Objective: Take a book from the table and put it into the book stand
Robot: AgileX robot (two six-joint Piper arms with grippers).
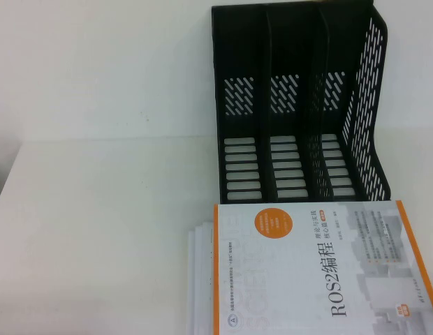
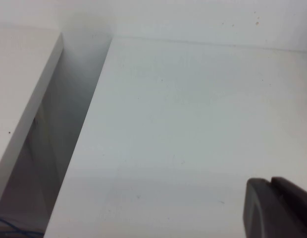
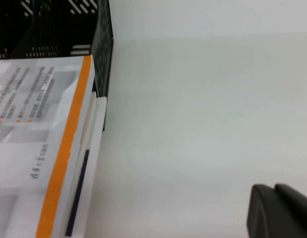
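Only a dark corner of the left gripper (image 2: 280, 208) is seen in the left wrist view, held above the bare white tabletop (image 2: 193, 124) near its edge; whether its fingers are apart or together cannot be told. The right gripper (image 3: 282, 210) is likewise shown only as a dark corner in the right wrist view, held over open table beside the books, and its finger state cannot be told either. Neither gripper is seen in the high view.

A white paperback book with orange trim and the title "ROS2" (image 1: 321, 269) is laid flat on top of a fanned stack of other white books (image 1: 199, 279) (the lower covers are mostly hidden) at the near edge of the table. Just beyond the stack, almost touching it, a black perforated plastic book stand with three upright slots (image 1: 300, 105) is placed, its open side facing the books. Nothing is seen in the slots.
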